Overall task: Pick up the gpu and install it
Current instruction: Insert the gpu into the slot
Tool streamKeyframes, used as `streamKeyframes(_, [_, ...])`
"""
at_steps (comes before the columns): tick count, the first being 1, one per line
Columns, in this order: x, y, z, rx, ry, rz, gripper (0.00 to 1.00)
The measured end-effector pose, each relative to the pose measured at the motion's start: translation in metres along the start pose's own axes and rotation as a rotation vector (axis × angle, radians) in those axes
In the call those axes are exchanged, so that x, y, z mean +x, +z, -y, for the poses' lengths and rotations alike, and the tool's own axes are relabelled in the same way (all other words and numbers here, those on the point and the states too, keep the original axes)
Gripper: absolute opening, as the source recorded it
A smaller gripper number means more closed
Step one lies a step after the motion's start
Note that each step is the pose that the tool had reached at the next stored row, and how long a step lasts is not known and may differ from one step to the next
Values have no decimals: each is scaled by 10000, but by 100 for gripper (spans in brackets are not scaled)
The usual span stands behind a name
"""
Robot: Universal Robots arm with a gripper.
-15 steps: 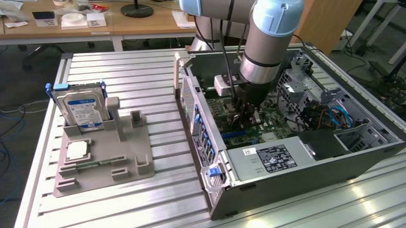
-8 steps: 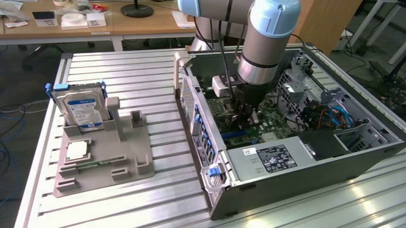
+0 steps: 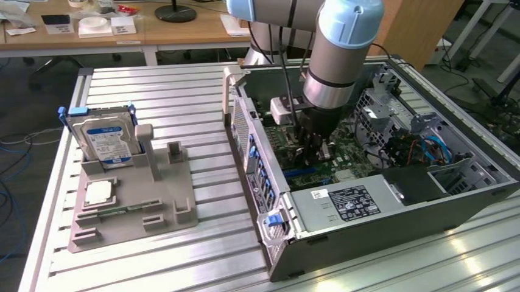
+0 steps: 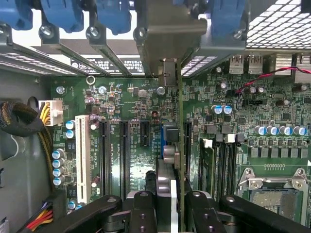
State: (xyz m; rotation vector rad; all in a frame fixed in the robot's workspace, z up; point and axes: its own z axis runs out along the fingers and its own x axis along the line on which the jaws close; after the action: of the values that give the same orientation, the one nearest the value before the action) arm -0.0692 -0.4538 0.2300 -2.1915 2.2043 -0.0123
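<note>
Here the end effector (image 4: 167, 201) grips the gpu (image 4: 179, 145) edge-on by its top edge, fingers partly closed, above the motherboard (image 4: 126, 99) slots. Thin, stiff, light, fragile; edges are safest.

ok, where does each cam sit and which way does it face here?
Exterior view: off the arm, raised, looking down at the open PC case and the holder with the hard drive; the arm reaches into the case.
Wrist view: on the wrist, facing the motherboard inside the case; the gripper holds the gpu edge-on.
Shared: the motherboard, case interior, gripper.
</note>
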Motion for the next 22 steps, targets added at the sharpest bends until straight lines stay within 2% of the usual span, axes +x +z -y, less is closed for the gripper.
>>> streamKeyframes(17, [0,17,10,1,1,2,28])
streamKeyframes(22, [0,49,9,1,0,3,28])
